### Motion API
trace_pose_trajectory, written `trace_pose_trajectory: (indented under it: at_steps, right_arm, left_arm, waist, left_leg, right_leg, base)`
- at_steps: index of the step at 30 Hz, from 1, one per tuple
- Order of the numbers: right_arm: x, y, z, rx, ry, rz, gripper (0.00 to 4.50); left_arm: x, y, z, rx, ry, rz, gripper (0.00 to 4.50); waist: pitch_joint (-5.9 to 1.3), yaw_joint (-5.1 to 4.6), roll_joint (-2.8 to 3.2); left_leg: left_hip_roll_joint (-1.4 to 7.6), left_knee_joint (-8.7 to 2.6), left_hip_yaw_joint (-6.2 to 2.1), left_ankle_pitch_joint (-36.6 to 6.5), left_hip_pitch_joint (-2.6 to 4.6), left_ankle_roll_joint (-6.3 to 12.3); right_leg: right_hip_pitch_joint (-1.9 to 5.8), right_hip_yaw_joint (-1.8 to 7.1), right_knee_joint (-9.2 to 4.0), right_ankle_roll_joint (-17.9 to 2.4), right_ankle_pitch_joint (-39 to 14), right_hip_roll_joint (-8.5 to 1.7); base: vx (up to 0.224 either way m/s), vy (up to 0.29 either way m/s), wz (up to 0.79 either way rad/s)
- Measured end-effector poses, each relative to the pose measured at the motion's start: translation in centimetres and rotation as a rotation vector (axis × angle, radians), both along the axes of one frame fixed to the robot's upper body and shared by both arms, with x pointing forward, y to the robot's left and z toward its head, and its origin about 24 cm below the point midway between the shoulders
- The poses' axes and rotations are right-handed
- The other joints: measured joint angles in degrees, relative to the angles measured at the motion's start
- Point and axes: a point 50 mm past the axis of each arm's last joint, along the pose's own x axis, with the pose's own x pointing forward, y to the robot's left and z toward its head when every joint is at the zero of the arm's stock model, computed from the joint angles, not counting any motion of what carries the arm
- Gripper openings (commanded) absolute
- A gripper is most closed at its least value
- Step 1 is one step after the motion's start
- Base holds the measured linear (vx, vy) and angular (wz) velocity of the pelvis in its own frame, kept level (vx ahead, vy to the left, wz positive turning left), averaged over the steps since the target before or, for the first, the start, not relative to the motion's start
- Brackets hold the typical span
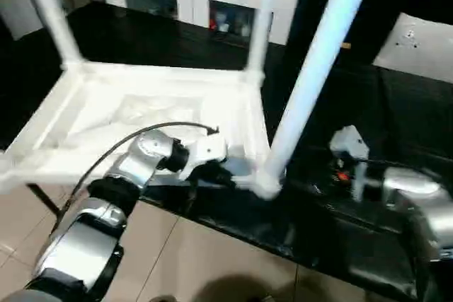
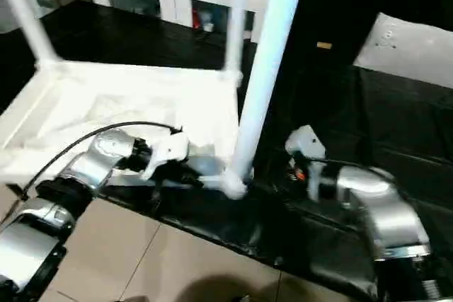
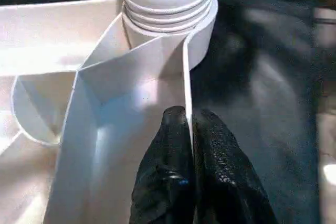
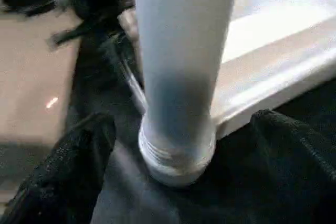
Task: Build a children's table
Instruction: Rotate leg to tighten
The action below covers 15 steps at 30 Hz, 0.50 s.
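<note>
Eye views: the tabletop is laid upside down on the black work surface, ribbed underside up; two legs are stood in its far corner sockets, and a third, the near leg, is seated in the socket at the tabletop's near right corner. The left gripper is placed at the tabletop's near rim, just beside that socket; the right gripper is held just beside the near leg's base, off the tabletop. Left wrist view: the left fingers are clamped on the thin rim wall, with the near leg's threaded collar seen just beyond. Right wrist view: the right jaws are spread wide, one finger either side of the near leg's base, nothing gripped. Judgement: the rim clamp should be kept firm so the tabletop cannot skid; the near leg's seating should be checked square before the fourth leg is fetched.
</note>
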Motion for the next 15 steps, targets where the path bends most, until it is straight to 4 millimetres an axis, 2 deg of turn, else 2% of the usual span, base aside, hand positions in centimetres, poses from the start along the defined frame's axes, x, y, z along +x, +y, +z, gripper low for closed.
trace_pose_trajectory:
  at_steps: [4,5,10,15]
  right_arm:
    - [-0.5,0.9,-0.4,-0.002,0.025,0.11,4.46]
    - [-0.6,1.2,-0.6,-0.001,0.033,0.132,4.19]
    - [-0.6,2.3,-1.5,0.023,0.06,0.198,3.74]
    - [-0.4,3.0,-1.8,0.046,0.085,0.239,3.47]
  left_arm:
    - [-0.6,0.3,0.2,0.015,0.026,-0.086,0.0]
    - [-0.7,0.3,0.1,0.015,0.029,-0.101,0.0]
    - [-1.4,0.1,0.1,0.014,0.032,-0.176,0.0]
    - [-1.6,0.0,0.2,0.014,0.031,-0.188,0.0]
  waist:
    - [0.01,0.67,-0.01]
    - [0.01,0.8,-0.01]
    - [0.02,0.97,-0.06]
    - [0.03,1.02,-0.07]
  left_leg:
    - [0.03,-0.04,0.02,0.0,0.0,-0.01]
    - [0.03,-0.04,0.02,0.0,0.0,0.0]
    - [0.03,-0.03,0.06,0.0,-0.01,-0.01]
    - [0.04,-0.02,0.06,0.0,-0.02,-0.01]
  right_leg:
    - [-0.03,-0.02,0.02,0.0,0.0,0.0]
    - [-0.03,-0.02,0.02,0.0,0.0,0.0]
    - [-0.03,-0.01,0.02,-0.1,0.0,-0.03]
    - [-0.04,-0.02,0.04,-0.1,0.0,-0.02]
  base:
    - [0.0,0.0,0.0]
    - [0.0,0.0,0.0]
    - [0.0,0.0,0.0]
    - [0.0,0.0,0.0]
